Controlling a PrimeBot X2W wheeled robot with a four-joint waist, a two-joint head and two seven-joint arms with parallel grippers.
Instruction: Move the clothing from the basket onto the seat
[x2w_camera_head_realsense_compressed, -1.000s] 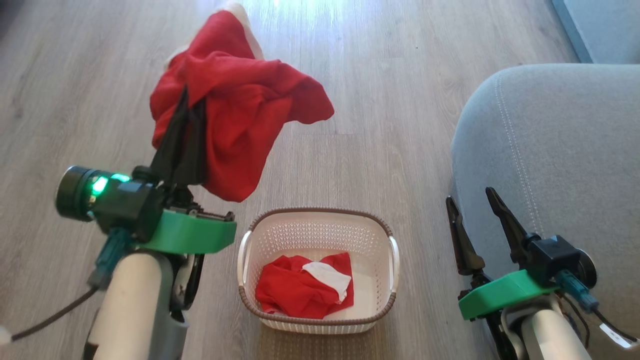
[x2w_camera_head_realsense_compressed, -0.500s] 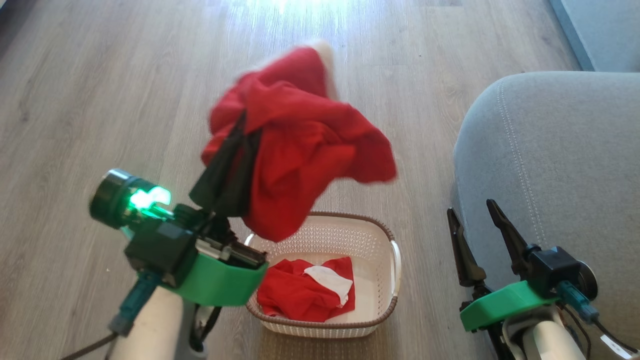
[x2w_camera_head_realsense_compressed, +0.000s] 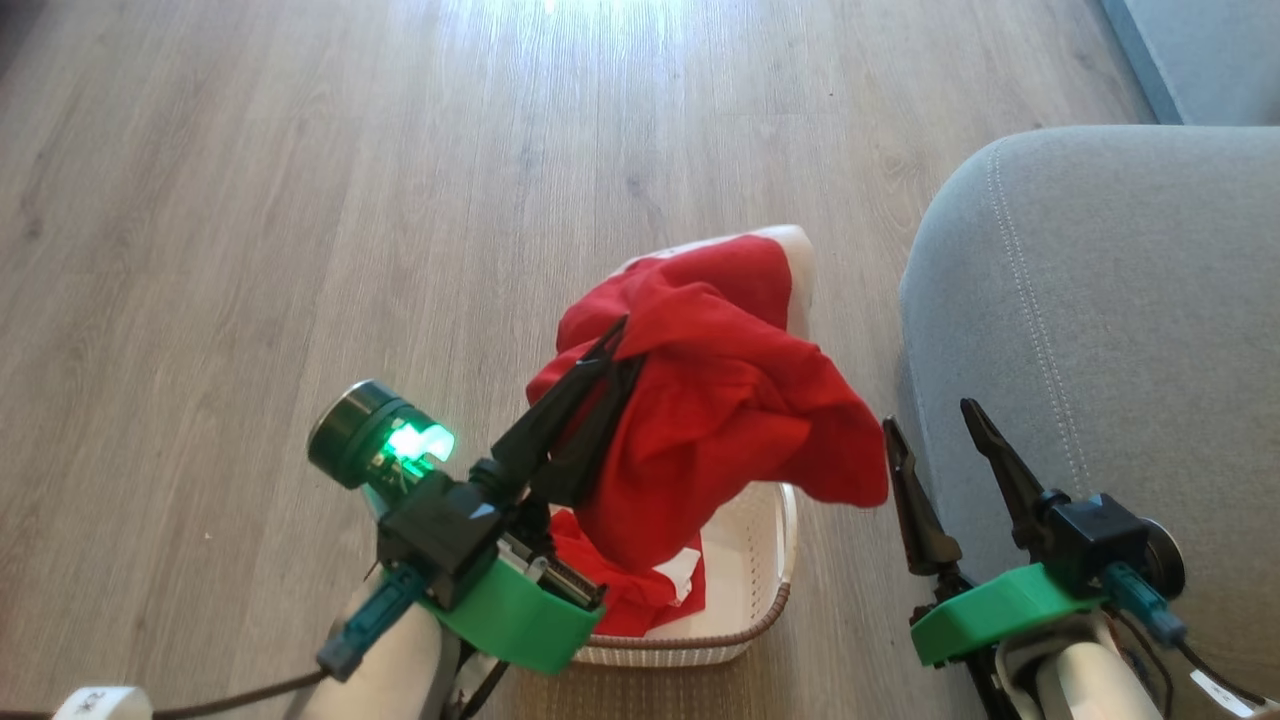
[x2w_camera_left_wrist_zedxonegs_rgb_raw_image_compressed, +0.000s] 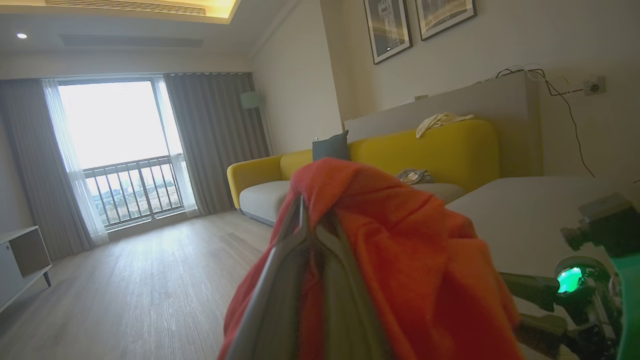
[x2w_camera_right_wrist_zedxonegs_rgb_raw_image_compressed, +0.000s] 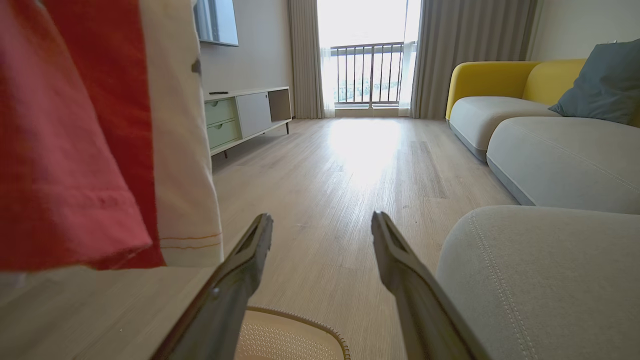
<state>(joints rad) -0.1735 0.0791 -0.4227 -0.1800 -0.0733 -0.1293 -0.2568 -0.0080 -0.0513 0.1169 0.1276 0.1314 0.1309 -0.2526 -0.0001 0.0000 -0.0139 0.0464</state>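
Observation:
My left gripper (x2w_camera_head_realsense_compressed: 613, 348) is shut on a red garment with white trim (x2w_camera_head_realsense_compressed: 720, 400), which hangs in the air over the cream basket (x2w_camera_head_realsense_compressed: 762, 560). In the left wrist view the same clothing (x2w_camera_left_wrist_zedxonegs_rgb_raw_image_compressed: 410, 250) drapes over my shut fingers (x2w_camera_left_wrist_zedxonegs_rgb_raw_image_compressed: 295, 235). A second red and white piece (x2w_camera_head_realsense_compressed: 625, 598) lies in the basket, partly hidden by the arm. The grey seat (x2w_camera_head_realsense_compressed: 1100, 300) stands right of the basket. My right gripper (x2w_camera_head_realsense_compressed: 929, 416) is open and empty beside the seat's edge; in its wrist view the gripper (x2w_camera_right_wrist_zedxonegs_rgb_raw_image_compressed: 322, 222) has the hanging garment (x2w_camera_right_wrist_zedxonegs_rgb_raw_image_compressed: 65, 150) to its left.
Wood floor (x2w_camera_head_realsense_compressed: 350, 200) stretches to the left and far side. The right wrist view has the basket rim (x2w_camera_right_wrist_zedxonegs_rgb_raw_image_compressed: 295, 320) under the fingers, the seat corner (x2w_camera_right_wrist_zedxonegs_rgb_raw_image_compressed: 540, 280) at the right, a yellow and grey sofa (x2w_camera_right_wrist_zedxonegs_rgb_raw_image_compressed: 550, 145) beyond, and a low cabinet (x2w_camera_right_wrist_zedxonegs_rgb_raw_image_compressed: 245, 115) by the wall.
My left gripper has carried the red garment rightward and nearer, from over the floor to above the basket, close to the seat. The right gripper has stayed put, open.

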